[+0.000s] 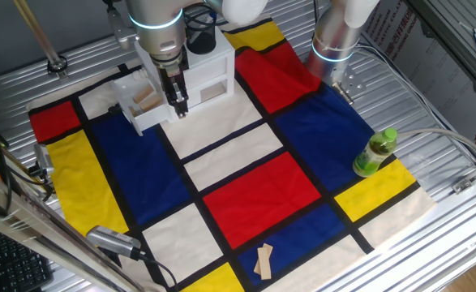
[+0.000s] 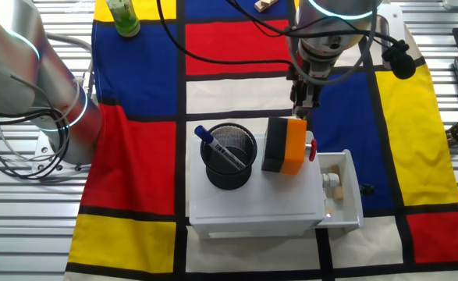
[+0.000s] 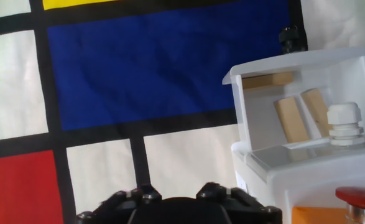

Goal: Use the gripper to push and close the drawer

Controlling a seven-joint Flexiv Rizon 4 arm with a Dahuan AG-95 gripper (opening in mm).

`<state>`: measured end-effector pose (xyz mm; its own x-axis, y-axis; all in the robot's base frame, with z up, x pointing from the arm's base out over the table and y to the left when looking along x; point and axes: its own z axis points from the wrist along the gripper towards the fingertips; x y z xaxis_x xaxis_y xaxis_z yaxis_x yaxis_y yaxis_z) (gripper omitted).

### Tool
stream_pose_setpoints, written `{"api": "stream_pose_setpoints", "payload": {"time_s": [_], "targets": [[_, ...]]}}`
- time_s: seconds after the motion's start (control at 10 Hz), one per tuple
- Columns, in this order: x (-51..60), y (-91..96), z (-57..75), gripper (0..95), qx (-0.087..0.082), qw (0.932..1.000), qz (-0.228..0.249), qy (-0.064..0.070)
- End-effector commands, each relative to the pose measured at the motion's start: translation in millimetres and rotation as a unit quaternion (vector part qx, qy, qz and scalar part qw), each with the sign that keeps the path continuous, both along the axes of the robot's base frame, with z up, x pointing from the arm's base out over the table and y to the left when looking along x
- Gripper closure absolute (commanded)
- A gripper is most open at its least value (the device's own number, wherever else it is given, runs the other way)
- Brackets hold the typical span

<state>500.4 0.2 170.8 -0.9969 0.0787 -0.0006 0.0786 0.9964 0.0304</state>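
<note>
Wooden pieces (image 1: 263, 261) lie nearest the lens on the counter's cloth (image 1: 246, 191); drawer (image 1: 144, 104) stands pulled out of the white cabinet (image 2: 253, 204), far end; pincer (image 1: 177, 108) hangs just beside the cabinet's body, fingers apart; closing push, judged, runs along the drawer's axis toward the cabinet.

The arm (image 1: 158, 20) is silver and white, built of rounded cylindrical links, with a glowing cyan ring around its lower link. Below the ring a grey wrist block narrows to a small black gripper (image 1: 177, 107) with two slim dark fingers (image 2: 302, 100). A black cable (image 2: 385, 43) loops beside the wrist. In the hand view the gripper's base shows as a black, knobbly housing (image 3: 176, 205) with small round screw heads along its top edge.
</note>
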Motion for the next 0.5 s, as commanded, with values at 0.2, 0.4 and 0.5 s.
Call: {"api": "stream_pose_setpoints", "payload": {"time_s": [0.2, 0.4, 0.5], "targets": [[0.0, 0.0, -0.3, 95.0, -0.002, 1.0000, 0.001, 0.000], [0.0, 0.0, -0.3, 95.0, -0.002, 1.0000, 0.001, 0.000], [0.0, 0.0, -0.3, 95.0, -0.002, 1.0000, 0.001, 0.000]]}}
